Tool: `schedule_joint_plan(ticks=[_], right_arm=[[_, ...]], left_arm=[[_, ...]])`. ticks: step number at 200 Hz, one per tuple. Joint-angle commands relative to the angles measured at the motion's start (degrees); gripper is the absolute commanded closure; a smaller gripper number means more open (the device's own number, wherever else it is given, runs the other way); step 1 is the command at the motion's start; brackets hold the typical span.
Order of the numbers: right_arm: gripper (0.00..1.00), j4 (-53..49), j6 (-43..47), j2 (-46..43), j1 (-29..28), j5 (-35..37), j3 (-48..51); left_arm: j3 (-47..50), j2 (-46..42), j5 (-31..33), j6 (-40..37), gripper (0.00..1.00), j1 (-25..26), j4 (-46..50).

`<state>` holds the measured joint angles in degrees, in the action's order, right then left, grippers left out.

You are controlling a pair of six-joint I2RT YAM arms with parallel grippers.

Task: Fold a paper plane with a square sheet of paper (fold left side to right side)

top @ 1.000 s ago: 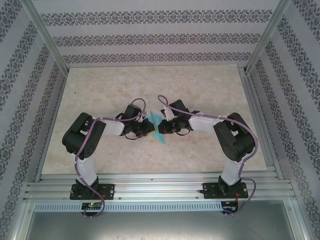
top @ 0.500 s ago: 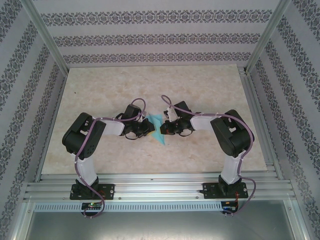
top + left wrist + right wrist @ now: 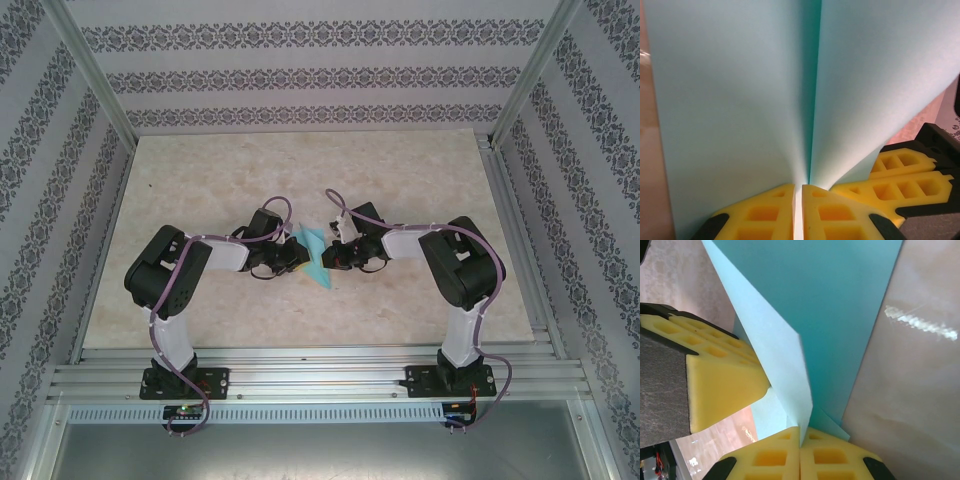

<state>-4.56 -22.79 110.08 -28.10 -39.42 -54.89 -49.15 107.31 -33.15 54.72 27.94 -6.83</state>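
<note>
The counter (image 3: 200,180) carries the square sheet of paper (image 3: 316,256) at its middle, partly lifted off the counter and bent into a V. The left fingers (image 3: 765,212), just left of the counter's middle, are pinched closed on the sheet at the foot of that bend. The right fingers (image 3: 770,457), just right of the middle, clamp a raised flap. The left-to-right fold looks half made. Next, the left side should swing over until the edges meet, then be pressed flat.
</note>
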Motion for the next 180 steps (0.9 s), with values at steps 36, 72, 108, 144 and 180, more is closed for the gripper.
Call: schedule_joint_plan(ticks=[36,72,108,144,180], right_arm=[[0.92,1.5,0.7,2.0,0.3,0.0,0.1],[0.92,1.3,0.6,2.2,0.2,0.4,0.2],[0.91,1.2,0.7,2.0,0.0,0.9,0.3],[0.9,0.9,0.7,2.0,-0.1,1.3,0.0],[0.88,0.5,0.6,1.9,-0.3,1.3,-0.2]], left_arm=[[1.4,-1.3,4.0,-1.4,0.82,0.6,5.5],[-1.6,-5.3,3.2,-2.6,0.8,0.6,8.9],[-2.8,-6.1,1.5,-1.7,0.8,0.7,6.9],[-4.8,-1.1,-0.8,0.5,0.8,2.1,2.6],[-6.0,2.0,0.8,0.1,0.8,2.2,3.6]])
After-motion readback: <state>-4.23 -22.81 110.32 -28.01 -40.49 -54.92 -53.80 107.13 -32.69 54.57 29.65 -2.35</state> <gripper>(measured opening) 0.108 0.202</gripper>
